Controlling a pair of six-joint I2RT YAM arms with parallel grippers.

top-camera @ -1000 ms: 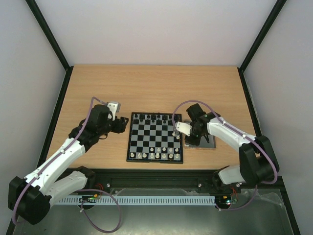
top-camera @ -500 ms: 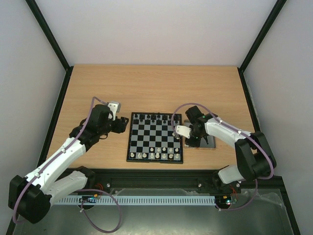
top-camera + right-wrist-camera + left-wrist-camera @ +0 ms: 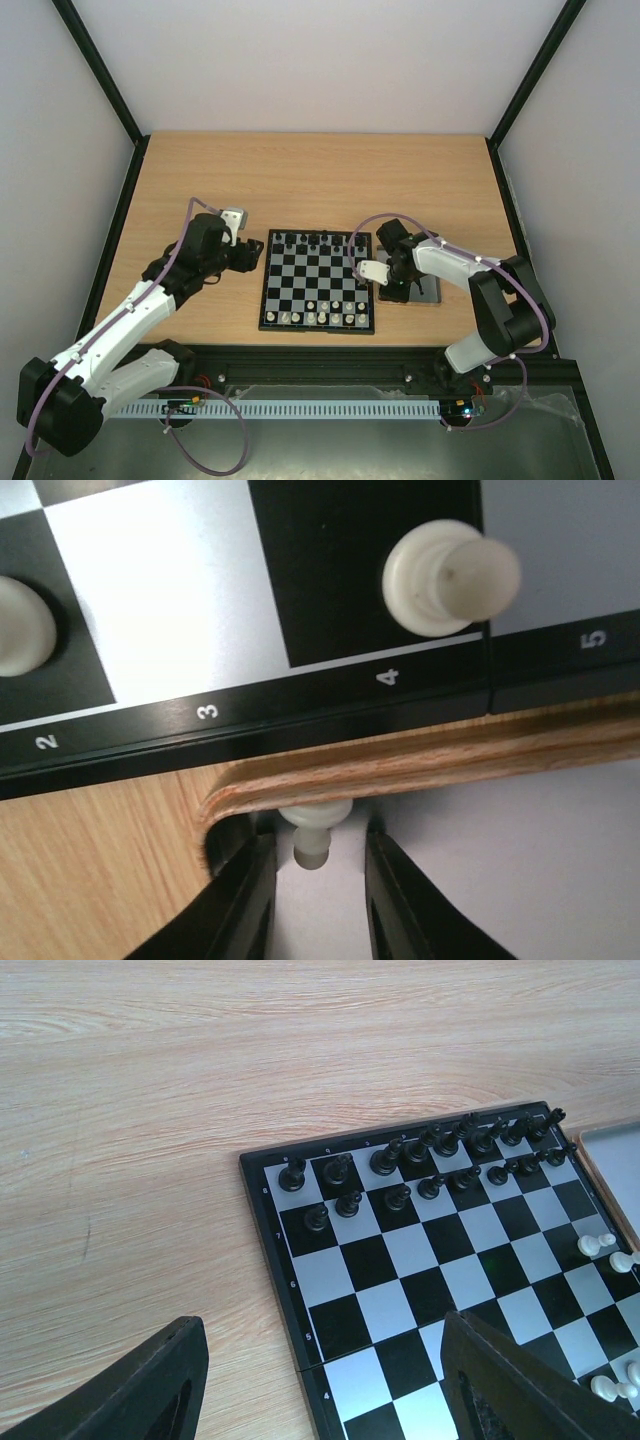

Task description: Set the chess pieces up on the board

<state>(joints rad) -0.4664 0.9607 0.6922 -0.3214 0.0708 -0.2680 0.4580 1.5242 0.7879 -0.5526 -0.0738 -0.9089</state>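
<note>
The board lies mid-table, with black figures along its far rows and cream-white chess pieces along its near rows. My right gripper is open inside the tray's corner. Its fingers stand on either side of a cream pawn that lies against the tray's wooden rim, with a gap on both sides. Another cream pawn stands on the board's edge column by the 4. My left gripper is open and empty, hovering over the board's left edge.
The metal tray sits right against the board's right side, under my right gripper. My left gripper hangs at the board's far left corner. Black figures fill two rows in the left wrist view.
My right arm has drawn in and its gripper has shifted slightly from the board's right edge down into the tray's corner. The left arm has not moved.
</note>
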